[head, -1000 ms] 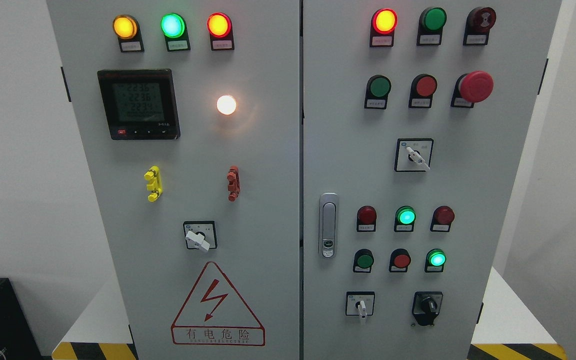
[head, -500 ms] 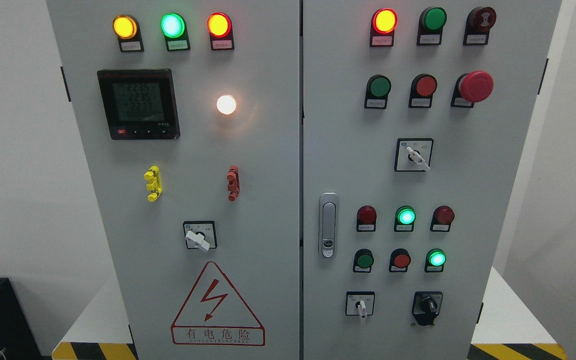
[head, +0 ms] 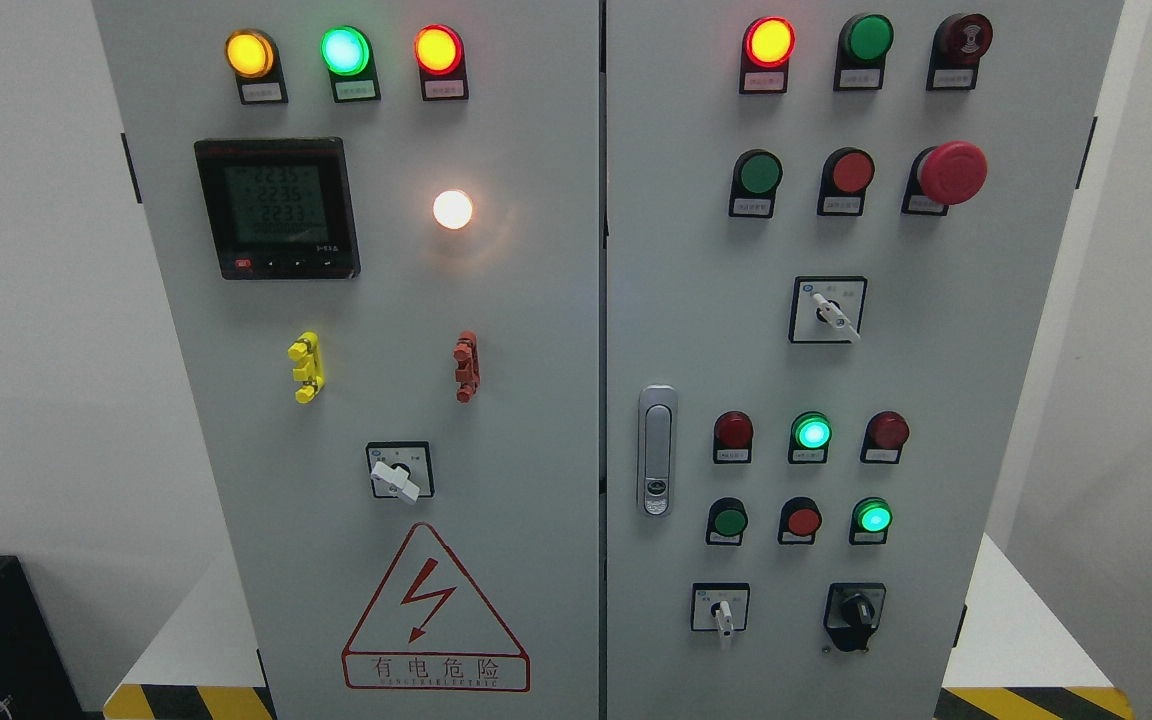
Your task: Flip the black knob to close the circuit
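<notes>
In the head view, neither robot hand was seen, so the state of each could not be told. The black knob (head: 856,610) sat untouched at the lower right of the right cabinet door (head: 996,420). The reach was judged not yet begun; a hand would be needed there first. Its handle appeared roughly upright, though this was too small to confirm.

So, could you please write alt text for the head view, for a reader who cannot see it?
A grey two-door cabinet fills the view, with the black knob at the right door's lower right and no robot hand in sight. Lamps, buttons and white switches dot both doors; the left door has a meter and a warning triangle.
</notes>
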`<state>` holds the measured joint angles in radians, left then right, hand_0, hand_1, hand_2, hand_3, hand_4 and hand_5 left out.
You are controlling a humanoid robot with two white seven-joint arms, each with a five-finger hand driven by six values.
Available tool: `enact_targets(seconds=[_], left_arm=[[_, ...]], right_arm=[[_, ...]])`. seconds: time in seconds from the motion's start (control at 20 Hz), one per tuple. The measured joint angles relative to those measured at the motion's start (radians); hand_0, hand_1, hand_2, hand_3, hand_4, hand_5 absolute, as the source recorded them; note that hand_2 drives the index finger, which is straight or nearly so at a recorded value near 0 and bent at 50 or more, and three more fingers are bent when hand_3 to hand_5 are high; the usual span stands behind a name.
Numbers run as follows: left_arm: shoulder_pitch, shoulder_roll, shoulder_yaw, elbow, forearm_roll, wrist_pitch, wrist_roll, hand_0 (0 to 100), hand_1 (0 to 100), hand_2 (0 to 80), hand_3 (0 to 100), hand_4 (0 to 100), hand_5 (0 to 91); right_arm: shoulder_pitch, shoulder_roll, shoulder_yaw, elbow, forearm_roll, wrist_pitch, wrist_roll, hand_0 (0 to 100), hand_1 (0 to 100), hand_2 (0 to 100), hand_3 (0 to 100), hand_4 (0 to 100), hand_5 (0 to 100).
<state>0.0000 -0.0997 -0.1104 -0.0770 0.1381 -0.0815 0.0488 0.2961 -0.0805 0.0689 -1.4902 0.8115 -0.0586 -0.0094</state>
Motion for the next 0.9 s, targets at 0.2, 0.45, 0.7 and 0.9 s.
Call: enact_targets(seconds=[0.2,0.45,0.7,0.9], left_arm=[[0.0,0.0,0.0,0.0,0.0,0.0,0.0,12,56,0.0,0,0,0.0],[0.0,0.0,0.0,0.0,0.0,0.0,0.0,12,56,0.0,0,0,0.0],[0.0,0.0,0.0,0.0,0.0,0.0,0.0,12,56,0.0,0,0,0.0],[0.0,0.0,0.0,0.0,0.0,0.0,0.0,12,56,0.0,0,0,0.0]], right_arm=[[-0.028,0.004,-0.021,-0.07,0.078,0.048,0.034,0,0,86,100,84,84],[-0.058,0.005,-0.038,-0.141,0.165,0.09,0.08,0,0,86,100,86,92],[-0.083,0.002,-0.05,-0.213,0.213,0.126,0.143,0,0,86,100,88,93],[-0.116,-0.004,-0.054,-0.262,0.23,0.17,0.175,0,0,87,100,89,94]])
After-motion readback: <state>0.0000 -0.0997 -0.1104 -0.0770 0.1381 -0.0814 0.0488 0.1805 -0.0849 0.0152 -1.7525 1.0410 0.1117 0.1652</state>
